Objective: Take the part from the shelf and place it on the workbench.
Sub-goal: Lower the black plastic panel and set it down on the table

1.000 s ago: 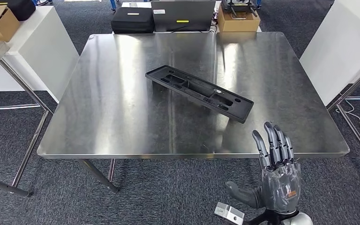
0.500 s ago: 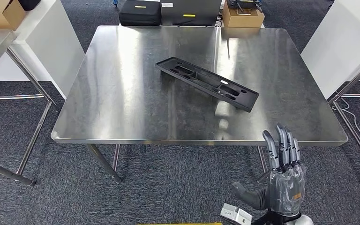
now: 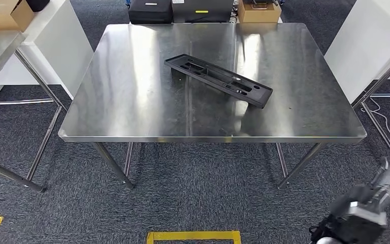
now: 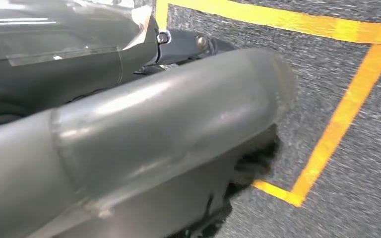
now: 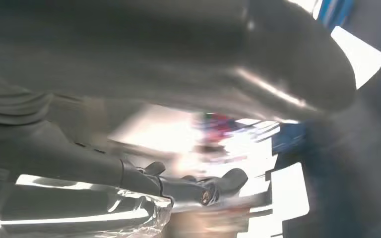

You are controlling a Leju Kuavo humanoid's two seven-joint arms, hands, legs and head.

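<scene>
You have one black part (image 3: pixel 218 80) lying flat and slantwise on the steel workbench (image 3: pixel 132 101), near its middle, with nothing touching it. Your right hand (image 3: pixel 373 195) hangs low beside the workbench's near right corner, blurred, so you cannot tell how its fingers lie. The left hand (image 4: pixel 129 148) sits too close to its wrist camera to judge. Yellow tape lines (image 3: pixel 193 236) mark the carpet.
</scene>
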